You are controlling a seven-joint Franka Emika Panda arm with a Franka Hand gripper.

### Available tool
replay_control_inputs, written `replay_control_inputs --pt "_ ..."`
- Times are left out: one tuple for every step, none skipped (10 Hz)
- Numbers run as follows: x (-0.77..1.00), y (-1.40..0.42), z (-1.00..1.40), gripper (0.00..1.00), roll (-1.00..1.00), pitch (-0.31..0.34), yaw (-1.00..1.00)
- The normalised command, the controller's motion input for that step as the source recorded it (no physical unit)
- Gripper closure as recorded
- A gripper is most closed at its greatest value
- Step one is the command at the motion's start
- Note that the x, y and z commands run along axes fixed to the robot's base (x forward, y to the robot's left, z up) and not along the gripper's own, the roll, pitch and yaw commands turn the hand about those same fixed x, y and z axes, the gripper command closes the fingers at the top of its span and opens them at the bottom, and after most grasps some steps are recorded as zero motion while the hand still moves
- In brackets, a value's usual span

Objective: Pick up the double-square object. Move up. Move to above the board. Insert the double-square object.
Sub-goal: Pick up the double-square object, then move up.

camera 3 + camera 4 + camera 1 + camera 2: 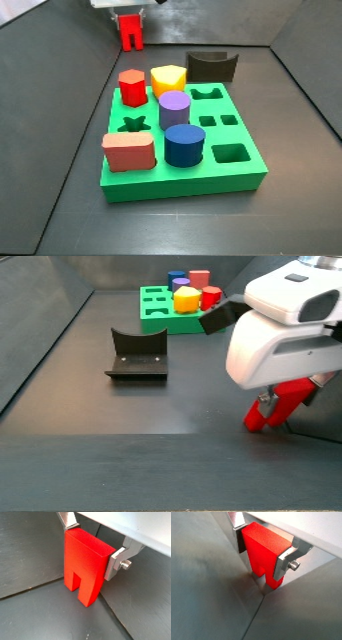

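The gripper (90, 547) pinches the double-square object (85, 569), seemingly touching the dark floor (40, 619) (gray-walled enclosure).

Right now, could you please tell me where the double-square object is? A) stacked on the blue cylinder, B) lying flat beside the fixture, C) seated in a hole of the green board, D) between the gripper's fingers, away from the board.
D: both wrist views show the double-square object upright between the silver fingers of the gripper, and a side view shows it beyond the far end of the board.
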Motion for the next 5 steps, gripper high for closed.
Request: replay_control_inputs --pt "0.00 0.00 0.00 1.00 0.00 0.000 0.00" --pt "0.00 0.00 0.00 1.00 0.00 0.000 0.00" --pt "0.00 0.00 0.00 1.00 0.00 0.000 0.00" --pt "0.00 0.00 0.83 1.00 0.00 0.000 0.00" --pt "0.05 -0.07 0.84 1.00 -0.01 -0.014 -0.01"
